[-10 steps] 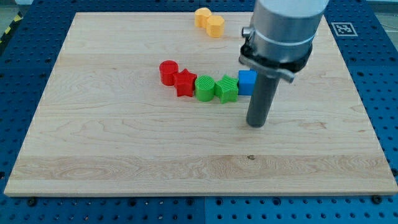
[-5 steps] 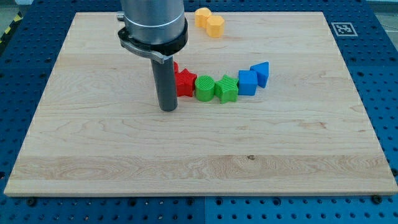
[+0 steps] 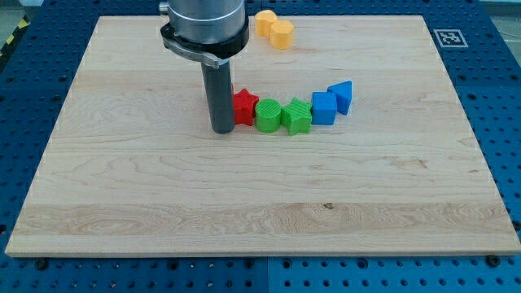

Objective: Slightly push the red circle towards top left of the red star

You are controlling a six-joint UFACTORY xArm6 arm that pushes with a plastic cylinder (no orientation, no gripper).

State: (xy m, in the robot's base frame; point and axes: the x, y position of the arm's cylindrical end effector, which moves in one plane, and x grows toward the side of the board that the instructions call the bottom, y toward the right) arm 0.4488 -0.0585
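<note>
My tip (image 3: 222, 129) rests on the board just left of and slightly below the red star (image 3: 245, 107), close to touching it. The rod and arm body stand in front of where the red circle was; the red circle is hidden behind the rod and I cannot see it. The red star sits at the left end of a curved row of blocks near the board's middle.
The row runs rightwards from the star: a green cylinder (image 3: 268, 115), a green star block (image 3: 297, 116), a blue cube (image 3: 324, 107) and a blue triangle (image 3: 343, 95). Two orange blocks (image 3: 274, 28) lie near the view's top edge. The wooden board (image 3: 244, 203) sits on a blue perforated table.
My tip swept from right of the blue cube to the left end of the row, then moved slightly up and right towards the red star. The red circle is now hidden by the rod.
</note>
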